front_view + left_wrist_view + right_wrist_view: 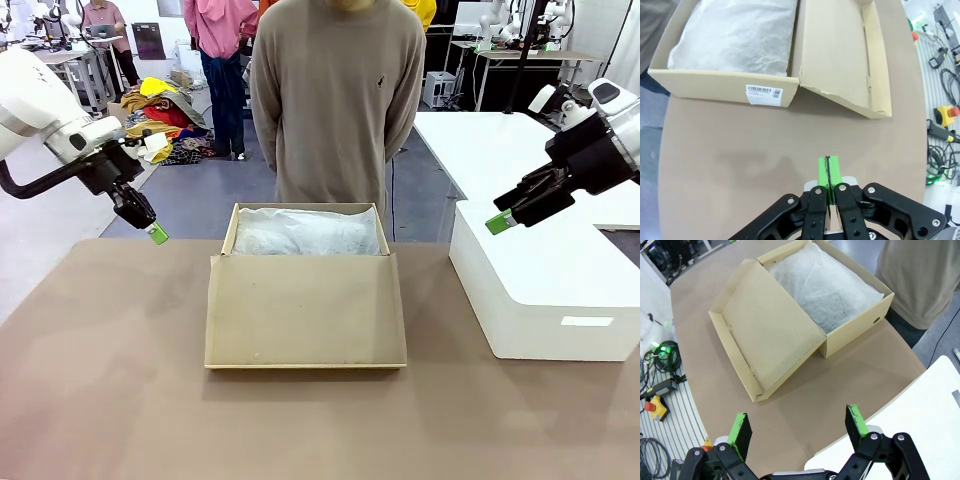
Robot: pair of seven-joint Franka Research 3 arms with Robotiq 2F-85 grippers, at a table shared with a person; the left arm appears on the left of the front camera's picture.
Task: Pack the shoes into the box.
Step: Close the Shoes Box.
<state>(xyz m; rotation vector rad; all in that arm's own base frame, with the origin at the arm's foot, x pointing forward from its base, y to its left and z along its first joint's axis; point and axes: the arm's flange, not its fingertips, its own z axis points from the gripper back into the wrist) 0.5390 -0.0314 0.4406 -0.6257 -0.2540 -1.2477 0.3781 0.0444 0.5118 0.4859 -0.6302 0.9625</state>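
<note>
Table [100, 380] of brown, matt surface with rounded edge, set on grey floor; pile of coloured clothing [165, 115] on the floor beyond. At table centre, toward the far edge: the box [229, 232], open, lined with white tissue paper [300, 232]; lid flap [305, 310] laid flat toward the robot's side. Right of it, a larger white box [540, 290] resting on the table. Behind the box, a person [335, 100] in a beige top, standing close to the table. Left gripper [157, 235] above the table's left part, green pads pressed together, gripping nothing. Right gripper [797, 422] above the white box's edge, fingers spread wide, empty. Beside the table, cables and a red stop button [946, 112] on yellow housing.
</note>
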